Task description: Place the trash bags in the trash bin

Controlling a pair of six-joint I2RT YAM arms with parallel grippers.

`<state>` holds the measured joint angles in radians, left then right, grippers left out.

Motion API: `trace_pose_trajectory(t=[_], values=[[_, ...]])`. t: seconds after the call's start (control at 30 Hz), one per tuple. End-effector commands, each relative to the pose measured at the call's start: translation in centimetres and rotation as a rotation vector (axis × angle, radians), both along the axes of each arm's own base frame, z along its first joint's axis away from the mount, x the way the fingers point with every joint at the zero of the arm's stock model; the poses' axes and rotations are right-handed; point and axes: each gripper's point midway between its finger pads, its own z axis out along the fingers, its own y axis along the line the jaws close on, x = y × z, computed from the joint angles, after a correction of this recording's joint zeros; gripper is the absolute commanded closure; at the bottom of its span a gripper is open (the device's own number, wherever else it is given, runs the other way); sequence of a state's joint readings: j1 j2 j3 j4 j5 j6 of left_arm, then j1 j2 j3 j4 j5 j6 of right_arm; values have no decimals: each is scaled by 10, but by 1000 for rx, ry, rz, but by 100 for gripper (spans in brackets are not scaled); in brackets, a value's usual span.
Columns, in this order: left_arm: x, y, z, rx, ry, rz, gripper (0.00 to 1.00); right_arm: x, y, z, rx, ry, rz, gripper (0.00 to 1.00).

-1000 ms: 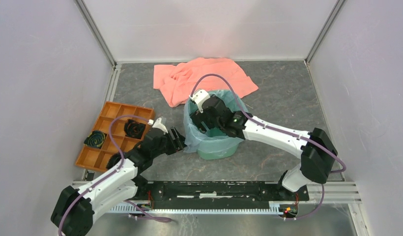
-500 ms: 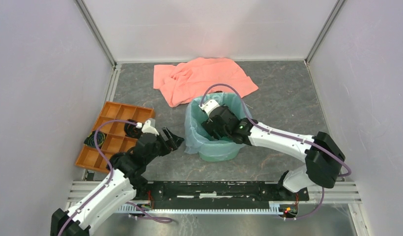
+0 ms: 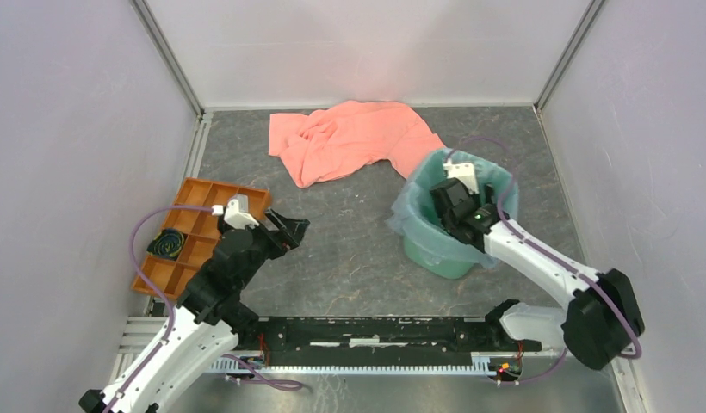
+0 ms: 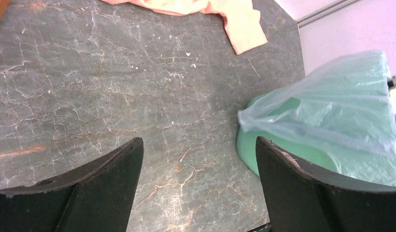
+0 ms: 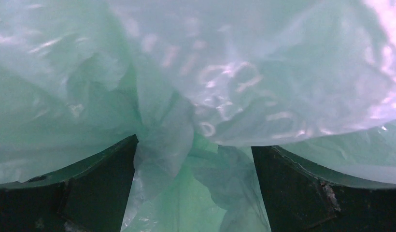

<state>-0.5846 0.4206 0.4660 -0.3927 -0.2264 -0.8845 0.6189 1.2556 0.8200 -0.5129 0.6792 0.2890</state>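
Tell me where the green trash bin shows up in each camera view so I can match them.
Top external: the trash bin stands right of centre.
Left wrist: its pale green side shows at the right edge, under plastic film.
Right wrist: only green, probably its inside, shows through the film, low centre.
Shared landmark: the translucent trash bag draped over it, in all three views.

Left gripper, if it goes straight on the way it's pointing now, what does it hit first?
Probably the bare table. The left gripper, fingers open, tilts down at the tabletop; the trash bin lies right of that line and the pink cloth farther ahead. Depth is unclear.
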Motion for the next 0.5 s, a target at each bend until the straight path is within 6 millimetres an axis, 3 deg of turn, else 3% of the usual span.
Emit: trace_pose_trajectory(t=[0.0, 0.1, 0.3, 0.47], values=[[5, 7, 24, 70, -81, -2, 8, -30, -80, 27, -88, -165, -378, 2], [6, 6, 32, 99, -101, -18, 8, -46, -110, 29, -50, -239, -513, 2], [2, 7, 49, 107, -148, -42, 7, -86, -182, 4, -6, -179, -805, 7], [-3, 10, 56, 109, -171, -48, 6, -114, -221, 12, -24, -197, -955, 6]])
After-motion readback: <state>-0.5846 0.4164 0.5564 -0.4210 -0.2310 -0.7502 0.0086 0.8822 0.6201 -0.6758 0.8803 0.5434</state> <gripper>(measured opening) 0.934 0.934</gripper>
